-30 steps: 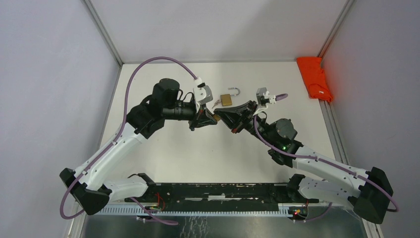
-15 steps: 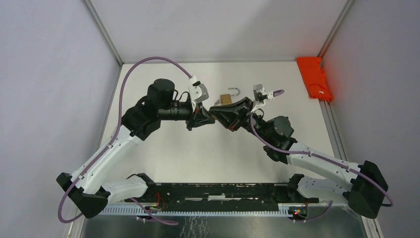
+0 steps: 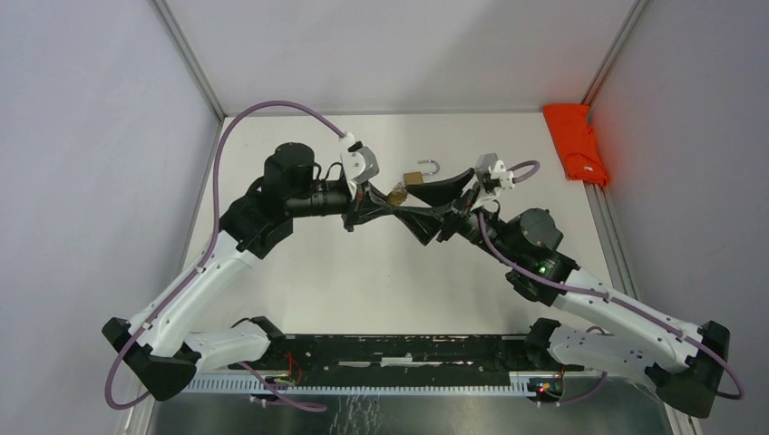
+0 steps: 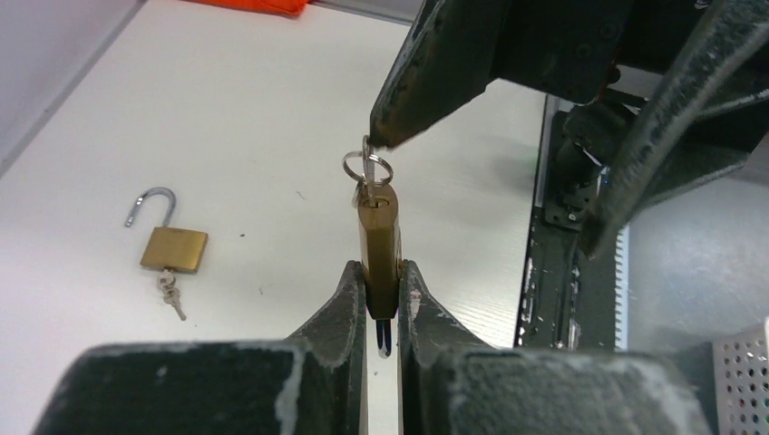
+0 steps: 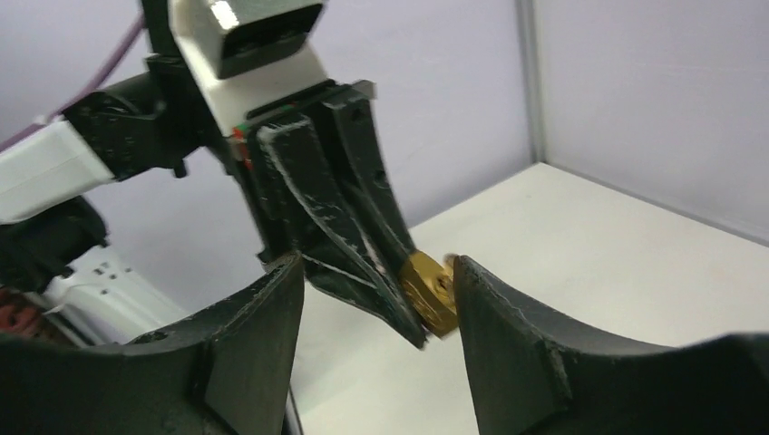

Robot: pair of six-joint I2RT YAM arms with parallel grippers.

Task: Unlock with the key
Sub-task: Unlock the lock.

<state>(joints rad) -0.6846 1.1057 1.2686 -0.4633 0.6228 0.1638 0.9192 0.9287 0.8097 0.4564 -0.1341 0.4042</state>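
Note:
My left gripper (image 4: pixel 382 267) is shut on a brass padlock (image 4: pixel 379 234), holding it up off the table. A key (image 4: pixel 366 172) on a small ring sticks out of the padlock's far end. My right gripper (image 5: pixel 374 267) stands open facing it, one finger on each side of the padlock (image 5: pixel 428 290), and one fingertip (image 4: pixel 390 131) hangs right by the key ring. In the top view the two grippers meet at the padlock (image 3: pixel 396 195), my left gripper (image 3: pixel 376 207) coming from the left and my right gripper (image 3: pixel 419 210) from the right.
A second brass padlock (image 3: pixel 417 178) lies on the table behind the grippers with its shackle open and small keys (image 4: pixel 170 292) hanging from it. An orange cloth (image 3: pixel 577 143) lies at the far right edge. Grey walls close in the table.
My right gripper was shut at the key end of the held padlock and has opened wide. Both arms have shifted a little; the left one still grips the padlock.

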